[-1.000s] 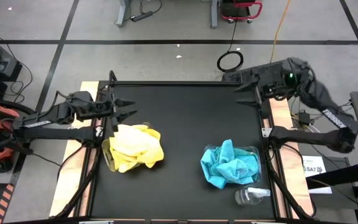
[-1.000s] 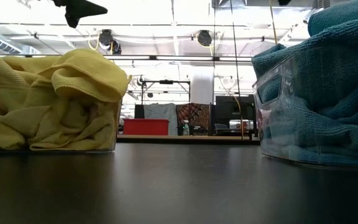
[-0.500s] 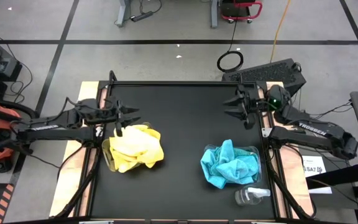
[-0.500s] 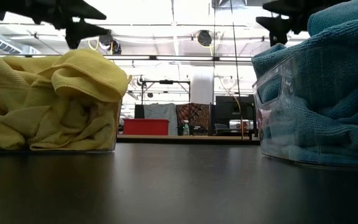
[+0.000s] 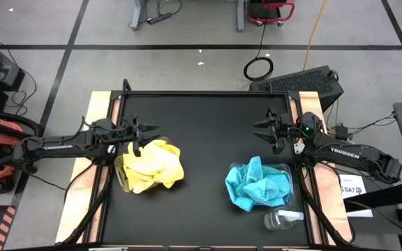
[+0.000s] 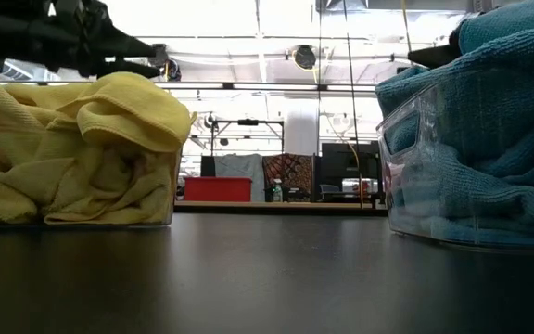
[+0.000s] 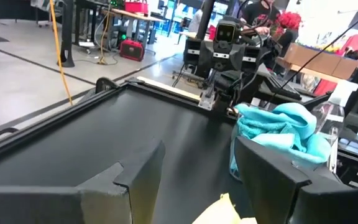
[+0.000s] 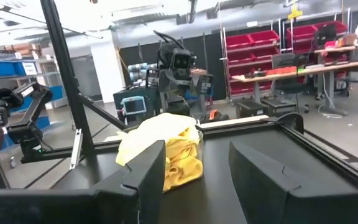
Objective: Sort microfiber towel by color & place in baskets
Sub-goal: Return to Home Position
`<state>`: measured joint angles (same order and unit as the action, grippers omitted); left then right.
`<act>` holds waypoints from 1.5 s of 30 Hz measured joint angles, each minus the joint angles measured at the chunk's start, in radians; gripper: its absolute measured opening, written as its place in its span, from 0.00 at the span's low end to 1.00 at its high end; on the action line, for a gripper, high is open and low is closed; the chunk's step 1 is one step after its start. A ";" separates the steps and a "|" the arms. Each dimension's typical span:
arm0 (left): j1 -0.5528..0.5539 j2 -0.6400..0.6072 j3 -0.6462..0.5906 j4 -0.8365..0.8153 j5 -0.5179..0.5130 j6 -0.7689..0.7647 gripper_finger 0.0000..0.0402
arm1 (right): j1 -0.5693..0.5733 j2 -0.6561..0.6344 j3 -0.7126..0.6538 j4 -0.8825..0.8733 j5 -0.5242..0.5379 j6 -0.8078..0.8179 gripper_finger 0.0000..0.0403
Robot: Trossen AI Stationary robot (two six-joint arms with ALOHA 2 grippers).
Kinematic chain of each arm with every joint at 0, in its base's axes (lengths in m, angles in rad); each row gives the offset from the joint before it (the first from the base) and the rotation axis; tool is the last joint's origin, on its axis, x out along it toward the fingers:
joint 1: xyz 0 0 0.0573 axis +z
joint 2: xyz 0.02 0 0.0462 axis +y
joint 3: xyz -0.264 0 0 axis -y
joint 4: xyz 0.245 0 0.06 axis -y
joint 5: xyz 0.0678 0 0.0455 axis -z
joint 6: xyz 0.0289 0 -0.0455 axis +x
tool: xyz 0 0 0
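Observation:
A heap of yellow microfiber towels fills the left clear basket, and turquoise towels fill the right clear basket; both baskets stand on the black table. My left gripper hangs open just beyond the yellow heap's far side, pointing level toward the table's right. My right gripper hangs open at the table's right edge, beyond the blue heap, pointing left. Nothing lies between the fingers in the left wrist view or the right wrist view.
A small clear bottle stands on the table near the front edge, beside the right basket. The black mat between and beyond the baskets is bare. A bulky black box lies off the table's far right corner.
Both arms have come down. My right gripper has sunk the most, swinging from above the far right corner down toward the table's near edge and tipping to level. My left gripper has sunk toward the yellow heap. The towels and baskets have not moved.

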<state>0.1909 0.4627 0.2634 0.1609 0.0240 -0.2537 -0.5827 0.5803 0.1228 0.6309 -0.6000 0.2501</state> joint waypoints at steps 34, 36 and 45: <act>-0.001 -0.401 -0.158 -0.108 -0.031 0.050 0.52 | -0.080 -0.222 -0.109 -0.036 0.000 0.053 0.42; -0.001 -0.401 -0.158 -0.113 -0.031 0.051 0.52 | -0.080 -0.222 -0.109 -0.040 0.000 0.053 0.42; -0.001 -0.401 -0.158 -0.107 -0.054 0.051 0.52 | -0.080 -0.222 -0.109 -0.039 0.000 0.053 0.42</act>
<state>0.1902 0.0612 0.1059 0.0538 -0.0296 -0.2024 -0.6624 0.3580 0.0143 0.5915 -0.5999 0.3031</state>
